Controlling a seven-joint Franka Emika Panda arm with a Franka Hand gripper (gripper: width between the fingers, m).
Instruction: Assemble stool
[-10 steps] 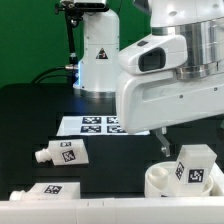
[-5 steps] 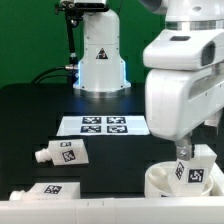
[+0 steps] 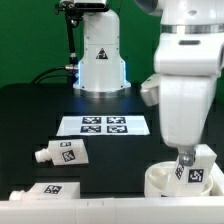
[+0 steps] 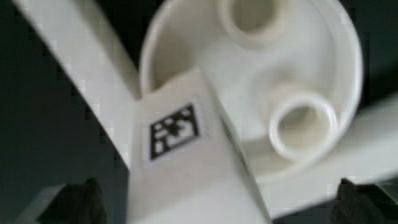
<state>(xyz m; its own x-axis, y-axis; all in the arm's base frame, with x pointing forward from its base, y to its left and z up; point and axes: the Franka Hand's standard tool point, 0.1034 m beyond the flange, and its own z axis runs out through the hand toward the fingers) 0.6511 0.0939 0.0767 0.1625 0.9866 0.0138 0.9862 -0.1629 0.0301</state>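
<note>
Since the earlier frame my arm has turned the gripper almost on the spot, and my gripper (image 3: 184,157) still hangs over the upright leg (image 3: 196,170); no part on the table has shifted. The jaws are spread most of the way, with the fingertips (image 4: 80,200) well apart on either side of the leg and nothing pinched. The leg stands on the seat (image 3: 160,182) at 5 o'clock of the exterior view. The first loose leg (image 3: 62,153) and the second loose leg (image 3: 45,190) lie at 8 o'clock, apart from the marker board (image 3: 105,125) near centre. Procedure: descend until the pads bracket the leg squarely, centre it between them, then close; an off-centre grip would probably tip it. Receptacles: the two sockets (image 4: 302,130) of the seat shown in the wrist view are empty. Whether the upright leg already sits in a socket I cannot tell, as the seat's rim hides that joint.
</note>
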